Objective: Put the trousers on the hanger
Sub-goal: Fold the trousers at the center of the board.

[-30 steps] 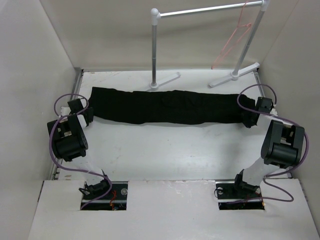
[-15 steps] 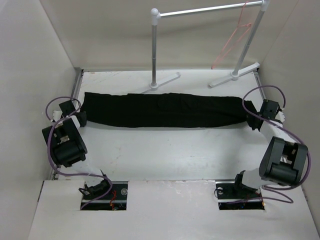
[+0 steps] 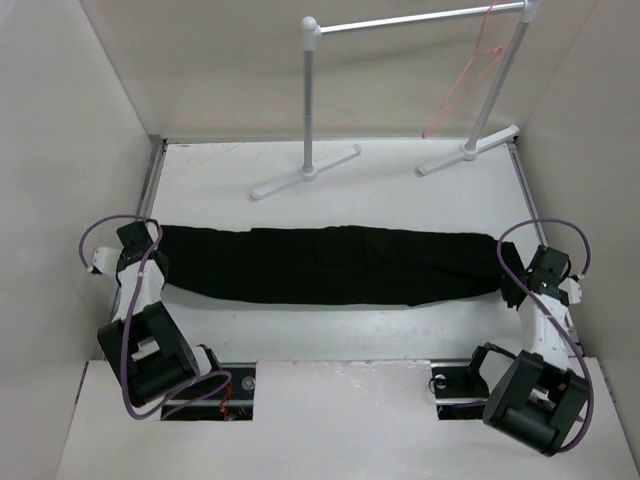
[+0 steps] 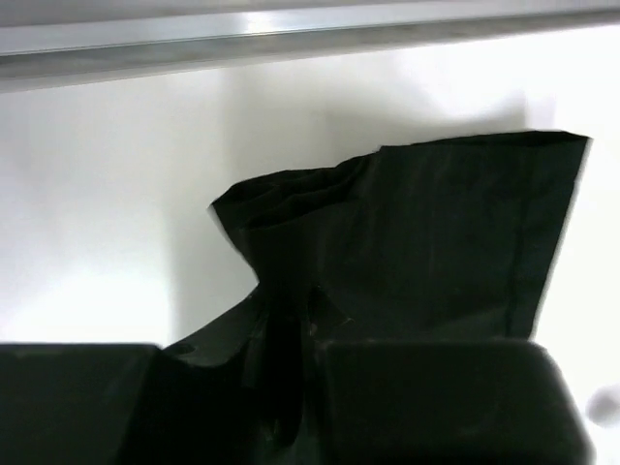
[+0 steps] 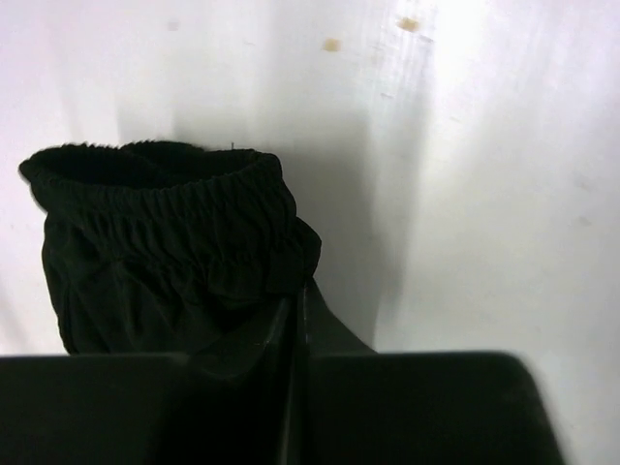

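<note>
The black trousers (image 3: pixel 330 264) lie stretched flat across the table from left to right. My left gripper (image 3: pixel 160 262) is shut on their leg-hem end (image 4: pixel 407 242). My right gripper (image 3: pixel 506 283) is shut on their elastic waistband end (image 5: pixel 165 232). In both wrist views the jaws stand pinched together with black cloth between them. The pinkish-red wire hanger (image 3: pixel 466 72) hangs from the right end of the rack's bar, far behind the trousers.
The grey metal clothes rack (image 3: pixel 312 90) with white joints stands at the back, its white feet (image 3: pixel 300 175) on the table behind the trousers. Side walls close in on left and right. A metal rail (image 4: pixel 291 39) runs along the table's left edge.
Both grippers have pulled the trousers toward the near edge, away from the rack's feet, and moved slightly apart. The cloth now lies straighter and flatter.
</note>
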Tool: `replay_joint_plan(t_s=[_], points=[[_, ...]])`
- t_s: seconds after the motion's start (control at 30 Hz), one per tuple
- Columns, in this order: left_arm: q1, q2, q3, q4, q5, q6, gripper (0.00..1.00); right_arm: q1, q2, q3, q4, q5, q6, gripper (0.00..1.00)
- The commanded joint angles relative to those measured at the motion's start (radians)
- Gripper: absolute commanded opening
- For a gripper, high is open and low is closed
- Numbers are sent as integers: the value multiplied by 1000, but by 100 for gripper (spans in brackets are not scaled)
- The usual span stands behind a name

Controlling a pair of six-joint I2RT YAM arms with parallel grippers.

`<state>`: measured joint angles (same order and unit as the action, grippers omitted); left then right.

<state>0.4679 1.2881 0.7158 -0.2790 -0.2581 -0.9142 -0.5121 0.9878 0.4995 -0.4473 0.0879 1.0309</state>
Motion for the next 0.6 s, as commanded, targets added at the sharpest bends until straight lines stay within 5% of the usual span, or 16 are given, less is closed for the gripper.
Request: replay_joint_plan(t_s=[0.0, 0.13, 0.23, 0.43, 0.5, 0.57], points=[[16, -70, -58, -123, -148, 20, 17, -15, -63, -41, -56, 39, 32, 17], [-7, -133, -49, -132, -159, 20, 57, -15, -98, -7, -67, 59, -32, 67], [-36, -197, 22, -164, -153, 20, 73, 7, -132, 95, -135, 111, -58, 79], [-154, -260, 181, -212, -181, 72, 80, 135, -196, 244, -185, 252, -115, 78], [-227, -260, 189, -194, -147, 86, 75, 177, -196, 263, -171, 266, -132, 72], [-310, -247, 156, -151, -87, 81, 66, 246, -160, 264, -131, 233, -158, 52]])
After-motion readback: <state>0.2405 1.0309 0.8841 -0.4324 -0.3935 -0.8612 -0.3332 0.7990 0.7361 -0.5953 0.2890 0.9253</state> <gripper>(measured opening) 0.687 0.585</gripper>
